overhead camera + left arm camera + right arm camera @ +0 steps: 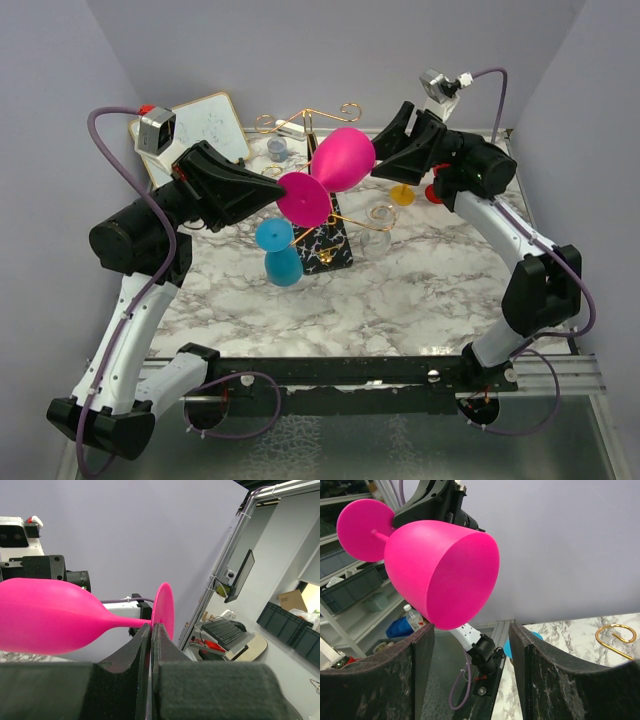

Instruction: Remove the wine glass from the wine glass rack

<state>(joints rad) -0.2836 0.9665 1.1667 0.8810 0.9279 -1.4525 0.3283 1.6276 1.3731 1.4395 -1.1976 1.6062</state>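
Pink plastic wine glass (342,160) lies on its side in the air, just over the wine glass rack (330,248), at about 12 o'clock from the rack's black veined base. Its bowl points to 2 o'clock and its foot to 8 o'clock.

The left gripper (283,190) comes in from 9 o'clock. In the left wrist view its claw (151,630) is clamped together on the thin stem, right against the foot disc. We judge that grip sensible: the stem fits the jaws and the foot stops the glass sliding out.

The right gripper (378,160) sits at 2 o'clock, claw wide apart. In its wrist view the bowl (440,570) hangs just above the gap (470,635) and touches neither finger. We read it as ready to take or steady the bowl.

No gold wire shows against the stem in either wrist view, so we judge the glass free of the arms. The top view hides the post, so we cannot tell for sure.

A blue glass (280,255) sits at 8 o'clock of the base and an orange one (402,193) at 2 o'clock.
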